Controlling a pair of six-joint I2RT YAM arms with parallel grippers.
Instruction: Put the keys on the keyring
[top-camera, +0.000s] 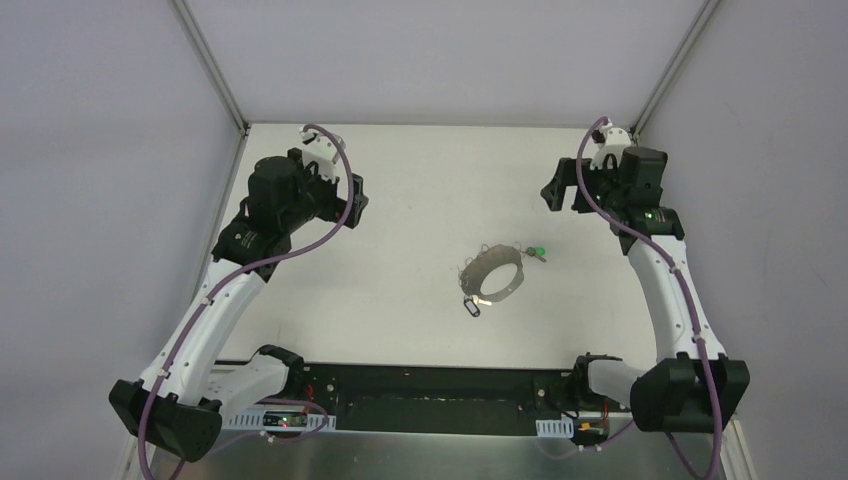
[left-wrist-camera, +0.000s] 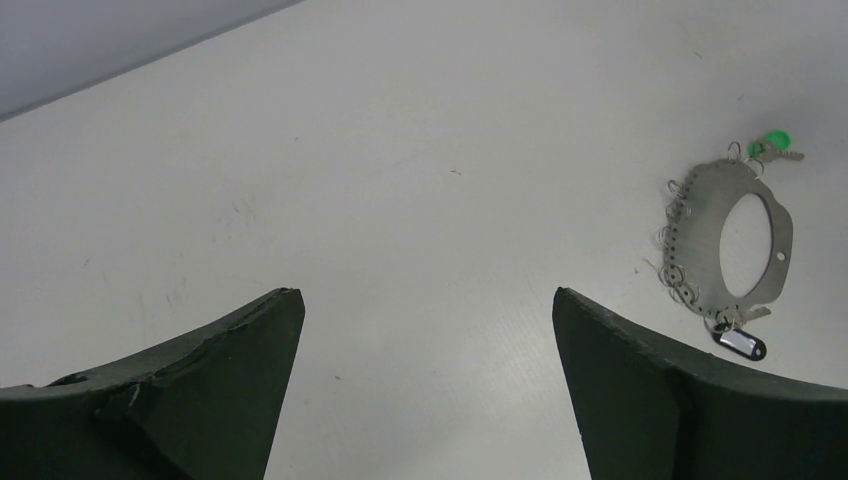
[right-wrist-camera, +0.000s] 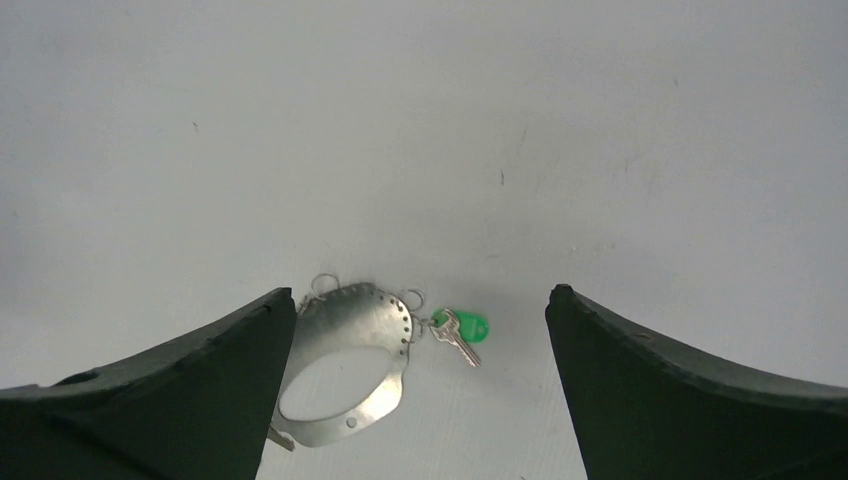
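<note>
The keyring is a flat silver loop with small rings along its edge, lying on the white table right of centre. It also shows in the left wrist view and the right wrist view. The green-headed key lies at the loop's far right edge, its head against a small ring. A black oval tag hangs at the near end. My left gripper is open and empty, far left of the ring. My right gripper is open and empty, above the table beyond the ring.
Grey walls and two metal frame posts bound the table at the back corners. A black base strip runs along the near edge between the arm bases.
</note>
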